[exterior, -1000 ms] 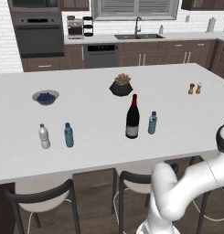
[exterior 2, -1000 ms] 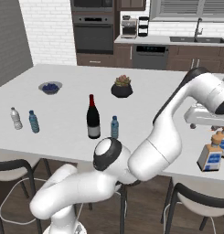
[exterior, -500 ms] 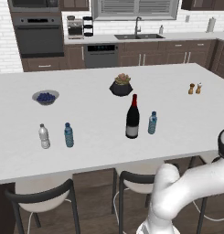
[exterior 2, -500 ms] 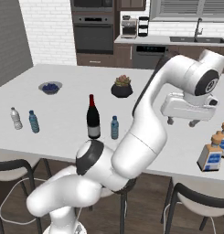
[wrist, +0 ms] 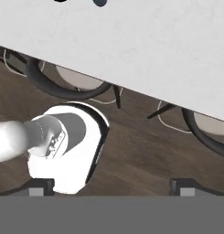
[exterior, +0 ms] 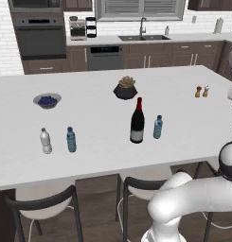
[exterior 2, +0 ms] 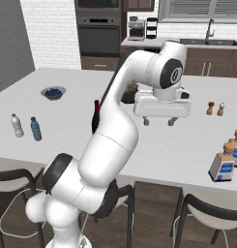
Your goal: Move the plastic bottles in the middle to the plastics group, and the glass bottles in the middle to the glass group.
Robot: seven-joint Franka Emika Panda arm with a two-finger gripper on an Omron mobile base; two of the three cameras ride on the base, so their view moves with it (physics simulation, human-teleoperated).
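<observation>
The tall dark wine bottle (exterior: 137, 121) with a red top stands mid-counter, and the small pale grey-blue plastic bottle (exterior: 157, 126) is just right of it. In the right base view the arm hides most of the wine bottle (exterior 2: 96, 116). Far left stand a clear small bottle (exterior: 45, 141) and a deeper-blue one (exterior: 71, 139). Two squarish bottles with tan necks (exterior 2: 223, 164) (exterior 2: 236, 147) sit at the counter's right front. My gripper (exterior 2: 158, 122) hangs open and empty above the counter, right of the wine bottle. In the hand view its fingertips (wrist: 40, 185) are spread wide.
A bowl of blueberries (exterior: 47, 99) sits at the back left and a potted plant (exterior: 125, 88) behind the wine bottle. Salt and pepper shakers (exterior: 201, 91) stand at the right. Stools (exterior: 136, 186) line the island's (exterior: 98, 156) near edge.
The arm has swung left, from beside the squarish bottles to above the middle of the counter. The gripper stayed open; no bottle moved.
</observation>
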